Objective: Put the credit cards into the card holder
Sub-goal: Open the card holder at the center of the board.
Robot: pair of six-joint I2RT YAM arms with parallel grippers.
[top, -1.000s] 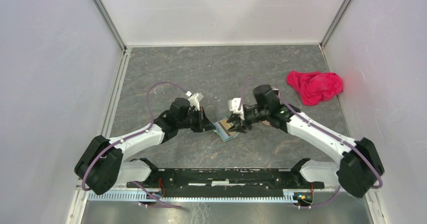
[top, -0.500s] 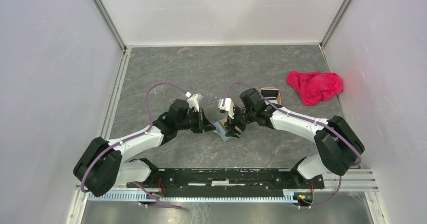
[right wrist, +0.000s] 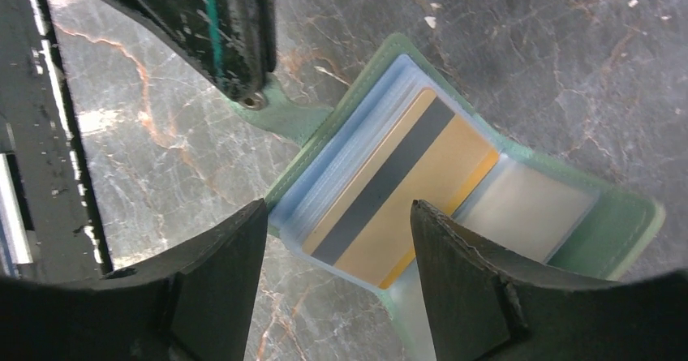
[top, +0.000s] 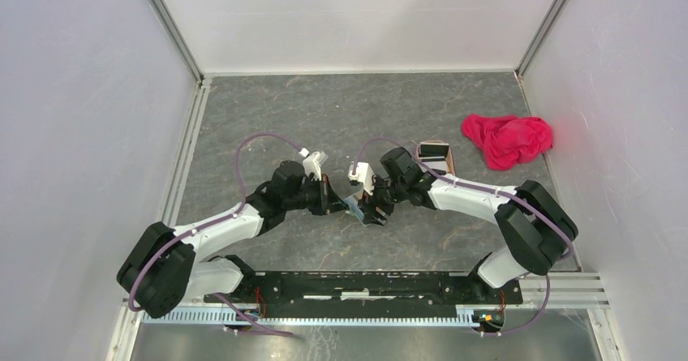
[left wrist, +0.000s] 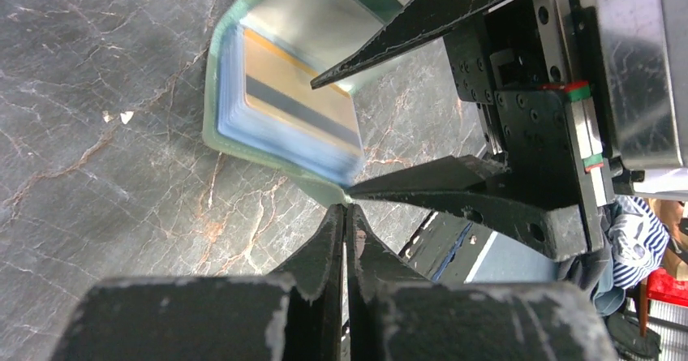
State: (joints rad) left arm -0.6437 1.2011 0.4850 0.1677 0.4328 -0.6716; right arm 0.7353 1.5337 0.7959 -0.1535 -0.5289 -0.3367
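Right wrist view: looks down on the card holder [right wrist: 625, 215], open on the worktop [right wrist: 568, 45], with a yellow-orange, dark-striped credit card [right wrist: 406, 215] lying in its pale blue pocket stack, long axis running lower left to upper right of the frame. Straddles that stack with the right jaws set wide, one finger beyond the holder's lower-left edge, the other above the card, gripping nothing. Pins the holder by its green snap tab [right wrist: 272, 105] at upper left with the left jaws, pressed fully together. Puts both arms about equally near in the top external view; probably favours the right for any last push along the card's long axis. Differs from a second ago: right jaws wider, right arm [top: 479, 197] swung inward, uncovering a tray [top: 434, 152] beside the red-pink cloth [top: 507, 139].
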